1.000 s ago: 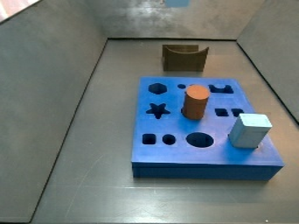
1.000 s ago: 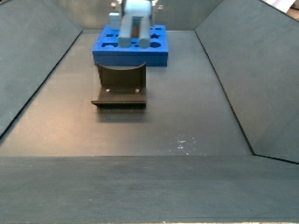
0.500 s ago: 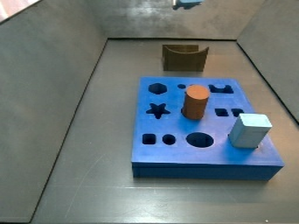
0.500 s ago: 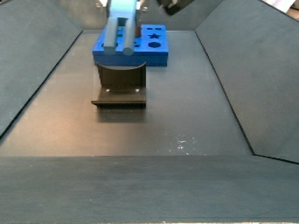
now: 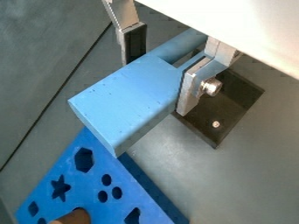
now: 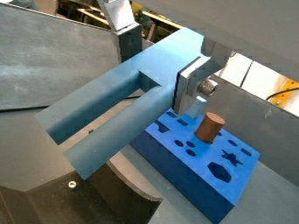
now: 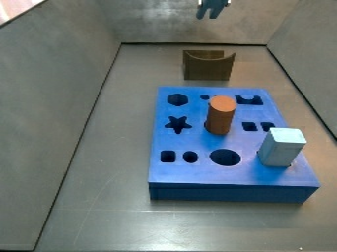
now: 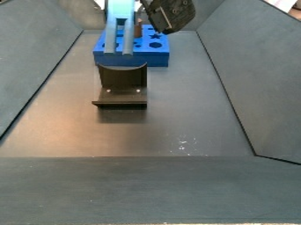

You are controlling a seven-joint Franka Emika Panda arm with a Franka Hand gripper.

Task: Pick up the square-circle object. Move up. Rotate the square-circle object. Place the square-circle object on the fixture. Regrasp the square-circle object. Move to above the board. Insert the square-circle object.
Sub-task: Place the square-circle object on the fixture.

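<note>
The square-circle object [image 5: 122, 105] is a long pale blue peg, and my gripper [image 5: 162, 70] is shut on it across its width. In both wrist views the silver fingers [image 6: 193, 80] press its two sides. In a side view the peg [image 8: 118, 28] hangs steeply tilted in the air, just above the fixture [image 8: 121, 83], with the gripper's dark body beside it. The olive-brown fixture [image 7: 208, 65] stands behind the blue board [image 7: 184, 167], and the gripper [image 7: 212, 8] is high over it. The fixture's dark base [image 5: 228, 109] lies under the peg.
An orange cylinder [image 7: 220, 114] stands upright in the board, and a pale blue-grey cube [image 7: 281, 147] sits at its right edge. Several cut-out holes, a star among them, are open. Grey walls slope in on all sides of the floor.
The gripper has turned and come slightly lower, carrying the peg; its dark body now shows beside the peg, which has shifted left over the fixture.
</note>
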